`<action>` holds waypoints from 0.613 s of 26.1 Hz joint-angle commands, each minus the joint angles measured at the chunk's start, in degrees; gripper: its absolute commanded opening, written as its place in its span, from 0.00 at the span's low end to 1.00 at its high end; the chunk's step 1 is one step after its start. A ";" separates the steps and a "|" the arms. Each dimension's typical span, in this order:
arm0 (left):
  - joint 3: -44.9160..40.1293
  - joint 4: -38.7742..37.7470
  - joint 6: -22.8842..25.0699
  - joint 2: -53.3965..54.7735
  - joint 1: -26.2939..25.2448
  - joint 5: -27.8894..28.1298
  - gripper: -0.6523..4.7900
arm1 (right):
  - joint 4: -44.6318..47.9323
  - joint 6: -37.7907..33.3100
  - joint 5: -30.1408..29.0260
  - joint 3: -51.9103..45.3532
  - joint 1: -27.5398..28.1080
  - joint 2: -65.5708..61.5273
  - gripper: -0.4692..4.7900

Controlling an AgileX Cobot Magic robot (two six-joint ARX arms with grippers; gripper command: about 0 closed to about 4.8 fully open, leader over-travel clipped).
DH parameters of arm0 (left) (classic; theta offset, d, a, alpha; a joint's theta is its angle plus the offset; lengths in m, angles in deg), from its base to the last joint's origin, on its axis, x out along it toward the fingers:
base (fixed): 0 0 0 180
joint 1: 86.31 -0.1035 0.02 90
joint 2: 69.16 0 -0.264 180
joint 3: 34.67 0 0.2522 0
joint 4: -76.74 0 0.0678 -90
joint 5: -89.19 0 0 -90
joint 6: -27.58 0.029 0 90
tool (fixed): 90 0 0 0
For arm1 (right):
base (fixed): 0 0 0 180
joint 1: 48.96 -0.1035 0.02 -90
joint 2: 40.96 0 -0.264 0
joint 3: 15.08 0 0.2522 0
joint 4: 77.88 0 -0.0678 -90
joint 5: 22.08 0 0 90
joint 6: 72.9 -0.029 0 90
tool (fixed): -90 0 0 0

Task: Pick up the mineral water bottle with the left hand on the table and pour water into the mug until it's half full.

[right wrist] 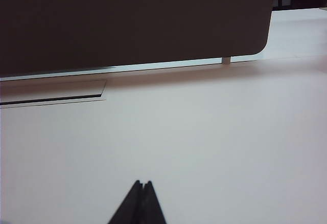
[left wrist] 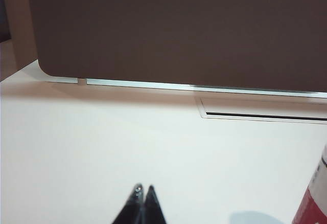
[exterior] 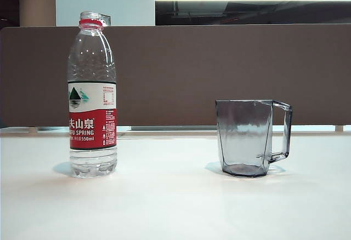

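A capless bottle (exterior: 92, 95) stands upright on the left of the white tabletop (exterior: 164, 207), with the grey faceted mug (exterior: 247, 137) well apart to its right, handle turned away from the bottle. Neither arm shows in the exterior view. The left tool (left wrist: 142, 189) hovers low over bare tabletop with its tips pressed together and nothing held, the bottle's red label just at the edge of its wrist view; the right tool (right wrist: 142, 184) sits likewise pinched closed and empty over its own side. The step in hand looks to be the reach: the left tool would need to spread wide, come in level and close around the bottle's labelled middle, gently, since an open bottle squeezed hard may spill. The mug may hold a little liquid, though the tint makes that hard to judge. A brown partition (exterior: 175, 75) backs the tabletop, a slot (left wrist: 263, 114) at its foot; nothing stands between tool and bottle.
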 commanded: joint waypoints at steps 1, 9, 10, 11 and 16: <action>0.31 0.50 0.22 0.02 -0.07 -0.07 0.11 | 1.20 -0.17 -0.15 0.11 -0.04 0.11 0.09; 0.31 0.48 0.20 0.02 -0.07 -0.20 0.11 | 2.54 -0.22 -1.01 0.13 -0.48 0.11 0.09; 0.31 0.48 0.20 0.02 -0.07 -0.20 0.11 | 2.54 -0.20 -0.96 0.13 -1.42 0.11 0.09; 0.31 0.48 0.20 0.02 -0.07 -0.20 0.11 | 2.54 -0.20 -0.96 0.13 -2.29 0.11 0.09; 0.31 0.50 0.17 0.02 -0.07 -0.22 0.11 | 2.86 -0.17 5.86 0.20 -7.82 0.11 0.09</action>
